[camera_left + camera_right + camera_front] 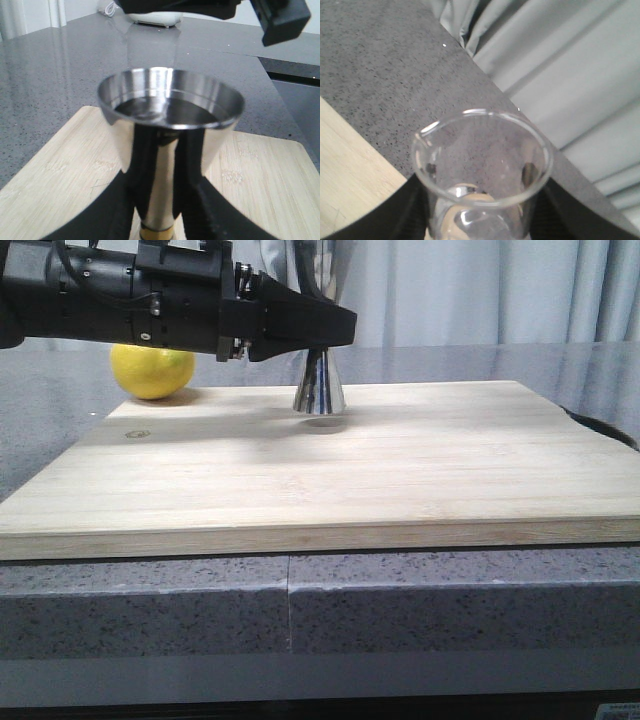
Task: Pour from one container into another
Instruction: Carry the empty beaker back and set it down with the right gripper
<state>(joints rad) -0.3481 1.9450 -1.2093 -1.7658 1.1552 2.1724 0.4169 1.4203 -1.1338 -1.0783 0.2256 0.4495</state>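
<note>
Bamboo board (400, 470) on grey stone counter (150, 610); left end effector (160, 200) grips jigger (170, 130), right end effector (480, 220) grips beaker (482, 170); curtains (570, 60) behind.

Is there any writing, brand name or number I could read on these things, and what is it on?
No text reads clearly in any view.
Small round mark on the wooden board: too small to read.
White strip at the bottom right corner of the front view: too blurred to read.
Glass beaker: no legible markings.
Steel jigger: plain.

No legible text, labels, numbers or signs anywhere.
</note>
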